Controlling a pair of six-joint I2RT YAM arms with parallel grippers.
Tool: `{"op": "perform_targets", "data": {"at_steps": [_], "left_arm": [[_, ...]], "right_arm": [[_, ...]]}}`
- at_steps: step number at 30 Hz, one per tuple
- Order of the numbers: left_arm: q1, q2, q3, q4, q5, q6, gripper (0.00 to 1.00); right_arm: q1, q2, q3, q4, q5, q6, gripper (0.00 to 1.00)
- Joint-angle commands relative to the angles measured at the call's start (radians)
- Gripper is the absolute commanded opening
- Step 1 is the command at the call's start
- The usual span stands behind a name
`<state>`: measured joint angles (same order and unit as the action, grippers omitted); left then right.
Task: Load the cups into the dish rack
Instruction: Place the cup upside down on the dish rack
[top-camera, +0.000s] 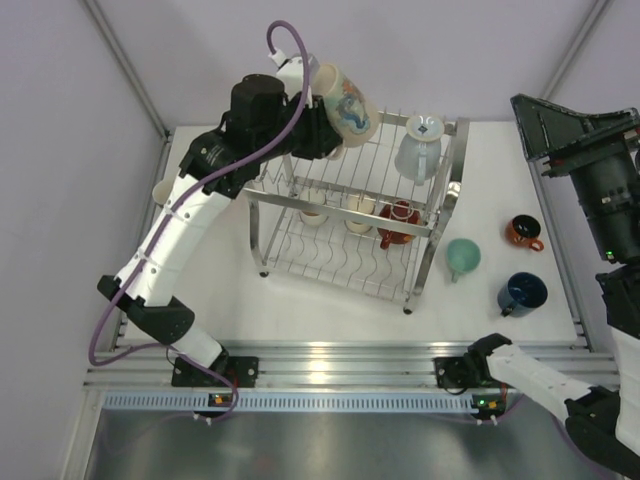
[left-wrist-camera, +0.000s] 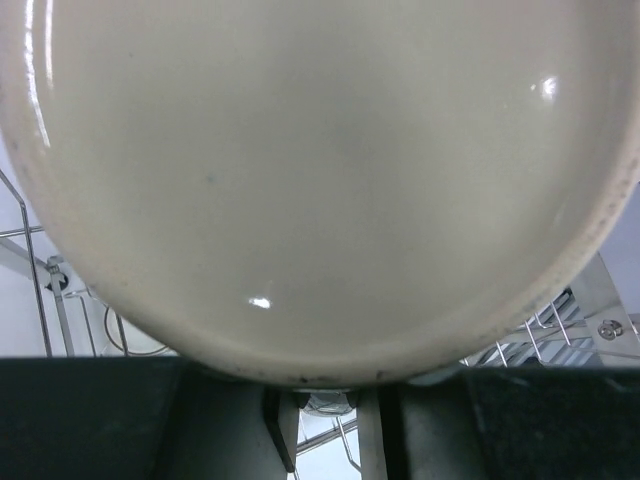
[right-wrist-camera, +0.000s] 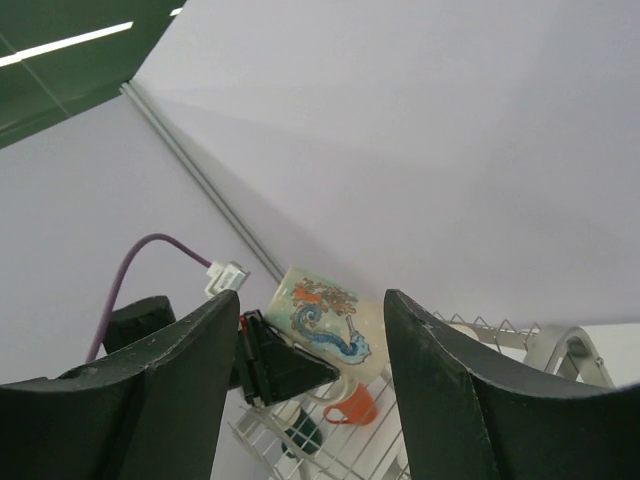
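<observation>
**Above the rack's far-left corner, a printed mug in the left arm's grip**

Over the far-left corner of the rack, the left end effector is clamped on the printed mug. It holds the mug in the air, tipped on its side with the blue-and-orange print facing up. The mug hangs above the upper tier and touches no wire that can be seen. In the left wrist view its cream glaze fills nearly everything, with the dark fingers along the bottom edge and bits of rack wire at the corners.

The rack stands mid-counter. On its upper tier, toward the right, a blue-grey mug sits upside down. On the lower tier stand a cream cup, a second cream cup just beside it, and a red cup to their right.

Three cups are on the counter to the right of the rack. The mint cup is just beside its near-right post. The orange cup and the navy cup are farther right, the navy one nearer the arm bases.

The right arm is raised at the right edge, well apart from these cups. The right end effector has its fingers spread apart with nothing between them. In its wrist view the printed mug shows in the gap beyond them.
</observation>
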<state>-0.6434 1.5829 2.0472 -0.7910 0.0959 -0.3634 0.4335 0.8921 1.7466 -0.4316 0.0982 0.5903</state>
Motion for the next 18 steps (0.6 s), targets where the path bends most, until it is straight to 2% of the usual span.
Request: {"op": "perform_targets", "data": {"at_steps": [1, 18], "left_arm": [[-0.027, -0.038, 0.061, 0.093, 0.025, 0.035, 0.0], [-0.076, -0.066, 0.019, 0.075, 0.067, 0.052, 0.0]], "right_arm": [[-0.009, -0.001, -0.012, -0.032, 0.024, -0.041, 0.61], [-0.007, -0.016, -0.019, -0.061, 0.029, -0.052, 0.62]]}}
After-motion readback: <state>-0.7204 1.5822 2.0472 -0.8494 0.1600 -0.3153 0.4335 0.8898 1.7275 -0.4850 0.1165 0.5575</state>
